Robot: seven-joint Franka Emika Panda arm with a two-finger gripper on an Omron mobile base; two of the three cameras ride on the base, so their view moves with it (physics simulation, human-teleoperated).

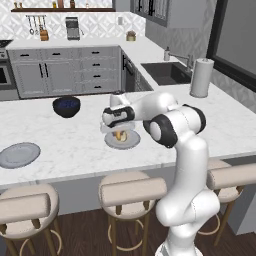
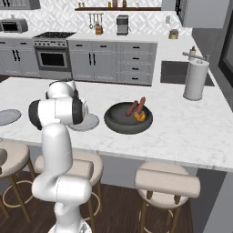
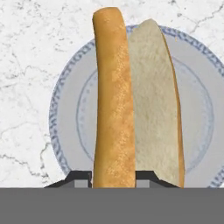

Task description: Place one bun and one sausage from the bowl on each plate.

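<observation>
A: Gripper [image 1: 119, 131] pinching a bun [image 3: 114, 100], fingertips [image 3: 78, 178] pressed on its sides low down. Bun hangs straight below the hand, over a plate [image 3: 65, 113].

B: Which plate?

A: The one right under the gripper. Hand view has the bun lined up across the plate's middle. There's a second plate [image 1: 19, 154] well off to the gripper's left on the counter [image 1: 75, 140], bare from what I see.

B: So the step is the drop?

A: My read, yes. To do it well: lower until the bun nearly touches, keep it centred, then spread the fingers. It's long, so letting go high or off-centre could tip it over the rim.

B: Can't tell if it's touching yet?

A: No, gap isn't clear in any view.

B: Rest of the food?

A: Big dark bowl [image 2: 128, 117] sits just beside the plate, to the gripper's right. Two sausages [image 2: 136, 107] and something orange in it, probably another bun.

B: Room to move?

A: Counter edge is near, behind the plate on the robot's side. A small blue bowl [image 1: 66, 106] is beyond and left, well apart. Paper towel roll [image 2: 196, 78] and sink [image 1: 167, 72] far right. Straight up is open; next trip goes right to the bowl, nothing between.
</observation>
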